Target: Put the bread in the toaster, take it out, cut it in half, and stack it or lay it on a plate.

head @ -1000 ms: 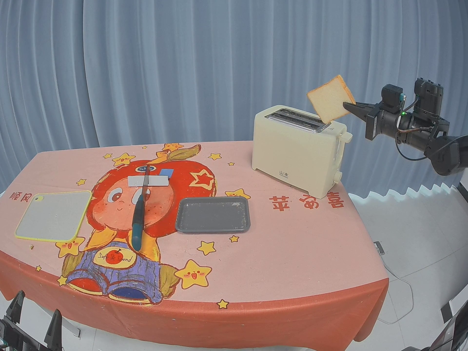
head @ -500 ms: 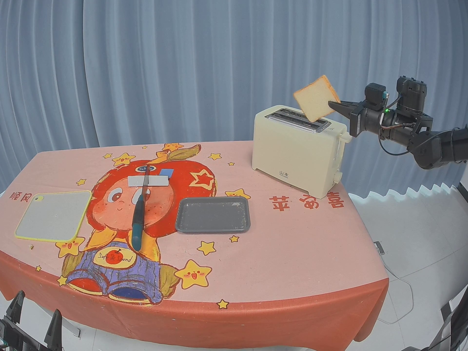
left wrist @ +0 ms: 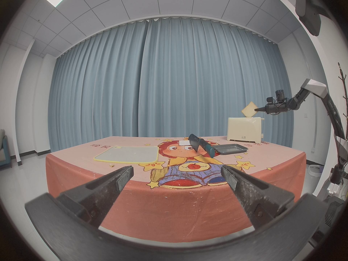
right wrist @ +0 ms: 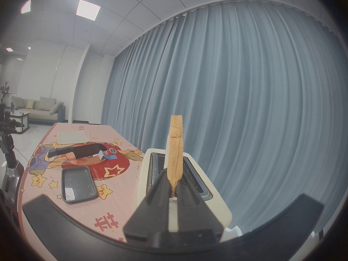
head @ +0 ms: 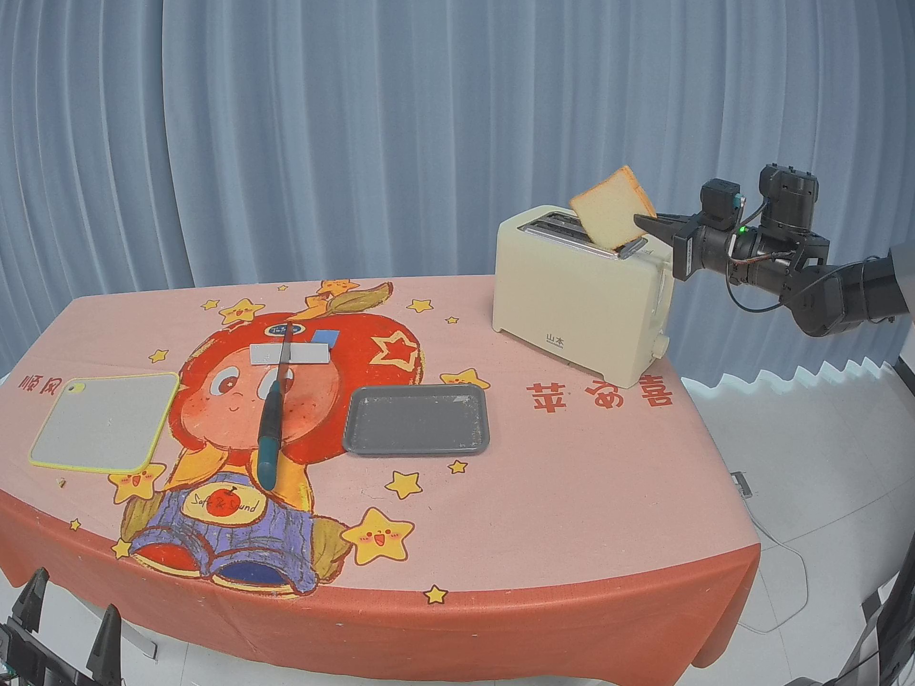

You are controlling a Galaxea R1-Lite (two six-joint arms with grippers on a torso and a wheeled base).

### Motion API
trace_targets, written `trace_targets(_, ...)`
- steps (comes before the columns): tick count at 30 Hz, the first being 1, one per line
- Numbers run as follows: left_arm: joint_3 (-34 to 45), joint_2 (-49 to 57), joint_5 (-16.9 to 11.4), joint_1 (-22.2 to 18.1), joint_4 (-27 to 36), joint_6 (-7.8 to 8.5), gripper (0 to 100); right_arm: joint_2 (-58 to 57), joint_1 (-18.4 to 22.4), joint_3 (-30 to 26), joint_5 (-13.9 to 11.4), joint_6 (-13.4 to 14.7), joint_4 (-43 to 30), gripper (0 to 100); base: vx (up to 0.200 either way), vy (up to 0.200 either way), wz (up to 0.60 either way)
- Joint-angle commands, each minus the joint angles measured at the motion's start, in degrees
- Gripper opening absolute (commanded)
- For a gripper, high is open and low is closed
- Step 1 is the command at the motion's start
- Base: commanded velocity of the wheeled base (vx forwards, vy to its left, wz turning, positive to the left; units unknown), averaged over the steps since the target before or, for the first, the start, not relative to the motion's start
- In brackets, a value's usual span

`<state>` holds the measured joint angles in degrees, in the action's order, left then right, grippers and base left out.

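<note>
– Bread [head: 613,207] gripped at its right edge, the right claw [head: 644,224] clenched tight on it!
– On edge, tilted, lower corner at the slot of the toaster [head: 577,292], far right on the surface [head: 572,488].

A salmon-pink cloth [head: 572,516], printed with a cartoon apple face and yellow stars, covers the surface [head: 496,621]. Pleated blue-grey curtains [head: 381,116] hang behind. A pale sofa [right wrist: 36,109] stands by the far wall.
</note>
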<state>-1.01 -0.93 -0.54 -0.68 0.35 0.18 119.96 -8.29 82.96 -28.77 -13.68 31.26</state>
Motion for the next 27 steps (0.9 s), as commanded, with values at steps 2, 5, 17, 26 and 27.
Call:
trace_targets(2, 1.01, 0.93, 0.01, -0.02, 0.00, -0.01, 100, 1.69, -0.06, 1.15, 0.03, -0.21, 0.12, 0, 0.000, 0.000, 0.00)
trace_targets(5, 1.01, 0.93, 0.01, -0.02, 0.00, -0.01, 100, 2.12, 0.12, 1.68, -0.06, -0.74, 0.03, 0, 0.000, 0.000, 0.00)
trace_targets(17, 1.01, 0.93, 0.01, -0.02, 0.00, 0.08, 100, 2.83, -0.15, 2.47, 0.03, -0.82, -0.76, 0, 0.000, 0.000, 0.00)
trace_targets(26, 1.01, 0.93, 0.01, -0.02, 0.00, -0.01, 100, 4.59, -0.15, 5.90, 0.12, -0.82, -2.60, 0, 0.000, 0.000, 0.00)
trace_targets(27, 1.01, 0.93, 0.01, -0.02, 0.00, -0.01, 100, 4.67, -0.15, 5.99, 0.12, -0.82, -2.60, 0, 0.000, 0.000, 0.00)
